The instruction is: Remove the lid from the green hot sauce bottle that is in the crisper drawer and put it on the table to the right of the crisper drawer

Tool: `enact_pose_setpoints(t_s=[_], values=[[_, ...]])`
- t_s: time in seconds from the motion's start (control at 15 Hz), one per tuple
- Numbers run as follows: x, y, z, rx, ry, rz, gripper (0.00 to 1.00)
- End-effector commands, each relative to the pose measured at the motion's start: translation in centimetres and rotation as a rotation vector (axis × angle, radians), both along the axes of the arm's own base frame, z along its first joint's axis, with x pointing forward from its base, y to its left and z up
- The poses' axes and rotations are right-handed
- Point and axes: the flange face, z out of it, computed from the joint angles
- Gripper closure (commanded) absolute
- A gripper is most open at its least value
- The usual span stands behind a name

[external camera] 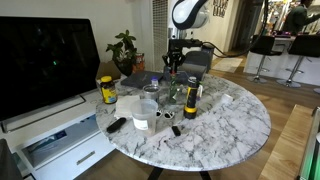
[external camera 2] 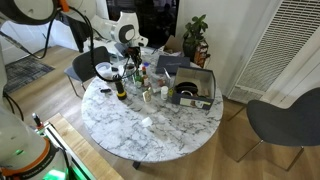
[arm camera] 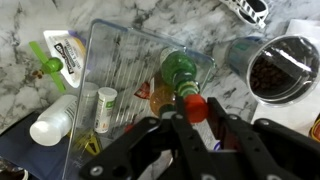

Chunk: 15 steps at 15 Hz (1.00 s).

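In the wrist view the green hot sauce bottle (arm camera: pixel 178 70) stands upright in the translucent grey crisper drawer (arm camera: pixel 85 85), its neck pointing toward me. My gripper (arm camera: pixel 197 102) is shut on its red lid (arm camera: pixel 194 110), one finger on each side. I cannot tell whether the lid is off the neck. In both exterior views the gripper (external camera: pixel 172 64) (external camera 2: pixel 130 52) reaches down over the drawer (external camera: pixel 152 84) at the far side of the white marble table (external camera: pixel 235 120) (external camera 2: pixel 160 125).
The drawer also holds a small green-labelled vial; a white bottle (arm camera: pixel 50 127) lies outside it. A glass jar of dark beans (arm camera: pixel 285 68) stands beside the drawer. A yellow jar (external camera: pixel 107 90), a clear tub (external camera: pixel 145 108), another bottle (external camera: pixel 190 103) and a black tray (external camera 2: pixel 192 88) are on the table.
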Motion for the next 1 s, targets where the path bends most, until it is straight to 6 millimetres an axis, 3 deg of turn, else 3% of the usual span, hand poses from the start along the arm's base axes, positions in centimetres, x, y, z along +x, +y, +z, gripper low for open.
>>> enact_pose_setpoints(t_s=[0.0,0.2,0.47,0.73,0.93], values=[[-0.6,-0.3,1.0,-0.005,0.032,-0.014,0.93],[-1.4,-0.5,1.7,-0.006,0.052,-0.020,0.93],[-4.2,-1.3,3.0,0.008,0.064,-0.042,0.93],[-8.4,-2.8,3.1,0.023,0.083,-0.115,0.93],[-11.6,-5.3,2.4,0.011,0.094,-0.224,0.93]])
